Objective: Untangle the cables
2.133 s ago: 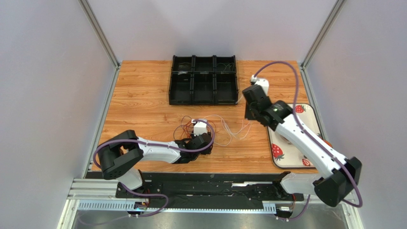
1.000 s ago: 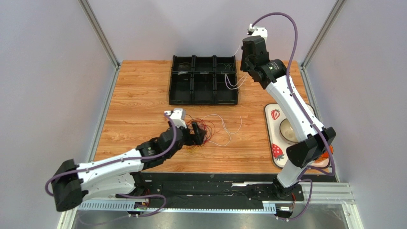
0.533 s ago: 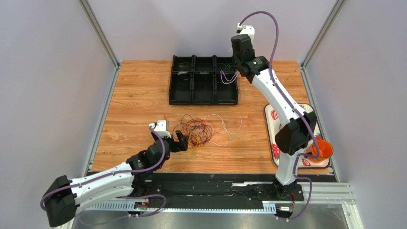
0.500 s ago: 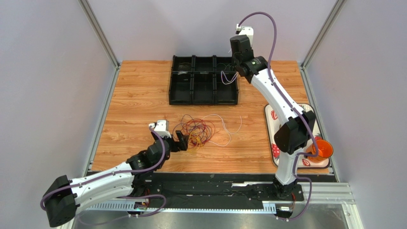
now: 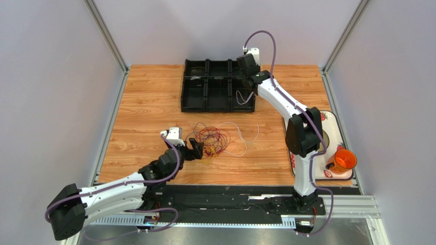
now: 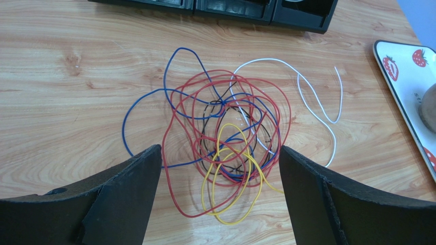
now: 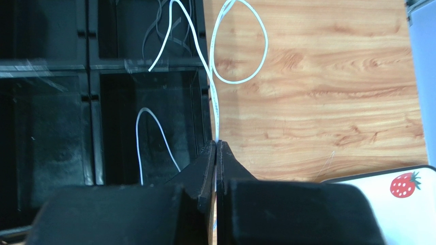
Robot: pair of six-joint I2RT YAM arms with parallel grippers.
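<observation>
Wood-grain table (image 5: 148,102) is enclosed by pale grey walls, with a black compartment tray (image 5: 217,86) set at its far middle. The cables (image 6: 225,148) are heaped as one loose tangle near the table's centre, well apart from the tray on its near side. Hair-thin red, blue, yellow and dark loops are overlapped in a roughly round knot. A blue loop is thrown out to the left and a white strand to the right, so the long axis of the heap is laid left to right. The left gripper (image 6: 220,153) is held low at the near-left edge of the tangle, jaws spread wide with nothing between them.

A separate white cable (image 7: 212,92) is pinched in the fully closed right gripper (image 7: 216,145) above the tray's right-hand column. In the right wrist view it is seen running straight from the jaws along the tray's right wall. One loop is over bare wood and one end over the far right compartment.
</observation>
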